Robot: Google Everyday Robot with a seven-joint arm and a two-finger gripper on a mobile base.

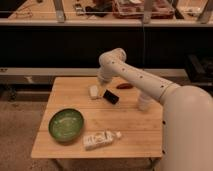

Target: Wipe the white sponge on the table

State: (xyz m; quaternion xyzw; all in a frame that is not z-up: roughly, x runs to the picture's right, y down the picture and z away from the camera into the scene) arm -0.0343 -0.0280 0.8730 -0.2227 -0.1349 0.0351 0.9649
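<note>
1. Hand point(100, 81) at the end of the white robot arm point(135, 77) hangs over the far left part of the square light wooden worktop point(135, 131). It is just above and behind the small off-white rectangular sponge point(93, 91). Its fingers stand wide apart and hold nothing.
2. The sponge lies flat toward the far edge, left of the middle. A flat black rectangular device point(111, 96) lies just beside it on the right; whether the two touch I cannot tell.
3. By its look the sponge is light and soft. It should give under a squeeze rather than slip out, and a firm pinch should not harm it. Being so light, it may skid on the wood if one finger reaches it before the other.
4. The best hold seems to be across its two long sides, with the hand coming straight down. The fingers should close low, yet leave the bottom face free to rub the wood. The side toward the black device looks tight for a finger.
5. A round green bowl point(66, 124) and a white plastic bottle point(101, 139) lying on its side sit near the front, well apart from the sponge. A translucent cup point(144, 105) and a small red object point(125, 86) are off to the right.
</note>
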